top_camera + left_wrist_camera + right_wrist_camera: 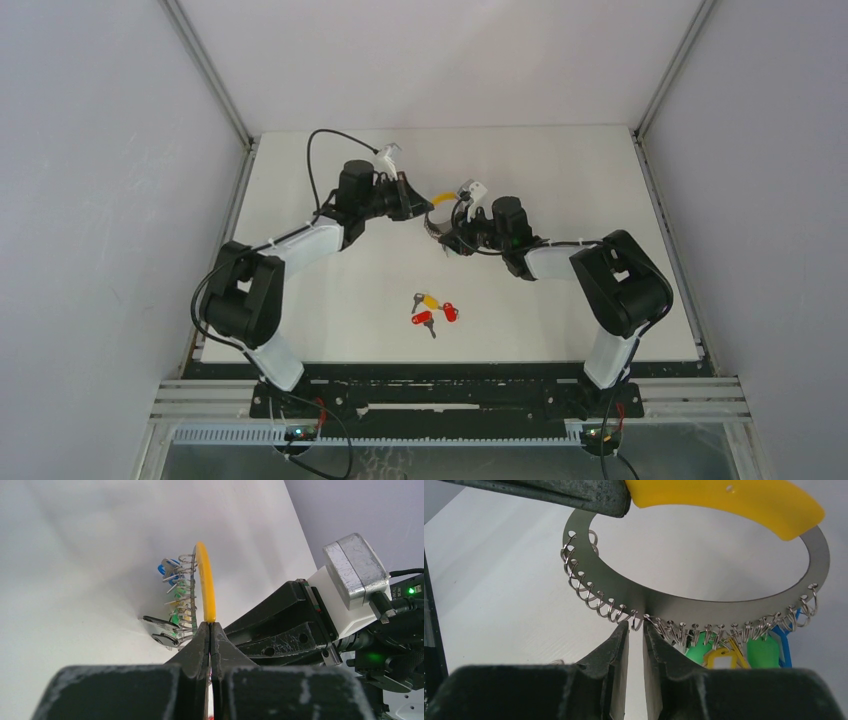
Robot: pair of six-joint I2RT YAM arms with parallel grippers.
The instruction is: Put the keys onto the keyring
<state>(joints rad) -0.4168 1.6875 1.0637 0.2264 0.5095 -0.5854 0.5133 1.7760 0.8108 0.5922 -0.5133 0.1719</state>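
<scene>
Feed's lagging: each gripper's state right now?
Left gripper: shut on the yellow band of the keyring.
Right gripper: slightly apart at a wire loop on the keyring; grip cannot be told.

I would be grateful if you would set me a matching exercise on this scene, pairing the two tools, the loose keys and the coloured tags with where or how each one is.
Things:
1. left tool
2. right tool
3. loose keys
4. green and blue tags

Places or states:
A. lying on the table, nearer the arm bases than either tool
B. shut on the yellow band
C. attached by small wire loops to the metal ring
D. tips a little apart, at the metal ring's loop-lined edge

Pairs: 1-B, 2-D, 3-A, 4-C
</scene>
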